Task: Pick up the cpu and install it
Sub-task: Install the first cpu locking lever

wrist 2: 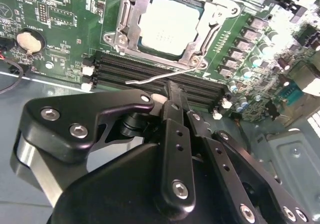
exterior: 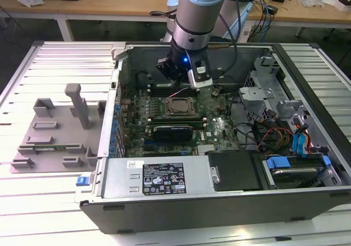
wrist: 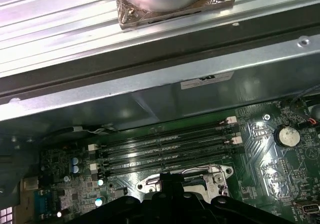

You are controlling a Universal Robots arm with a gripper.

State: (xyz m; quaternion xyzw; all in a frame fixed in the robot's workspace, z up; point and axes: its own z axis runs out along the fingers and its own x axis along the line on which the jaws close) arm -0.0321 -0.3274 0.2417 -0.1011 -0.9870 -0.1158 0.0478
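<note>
One arm [exterior: 193, 21] is reaching down into the open computer case [exterior: 219, 210], its jaws closing on nothing, hovering just above the memory slots [wrist 2: 130, 67]. Beside them the cpu [wrist 2: 169, 24], a pale silvery square, is lying flat inside its socket frame [wrist 2: 125, 32] on the motherboard [wrist 2: 60, 29]. The case's back wall [wrist: 150, 84] is standing near the jaws.

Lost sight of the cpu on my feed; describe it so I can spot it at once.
Look inside the open case, at the green board on its floor. Near the board's middle sits a metal socket frame, and the cpu lies inside it. It is the one flat, pale silvery square there, unlike the long dark memory slots beside it.
</note>
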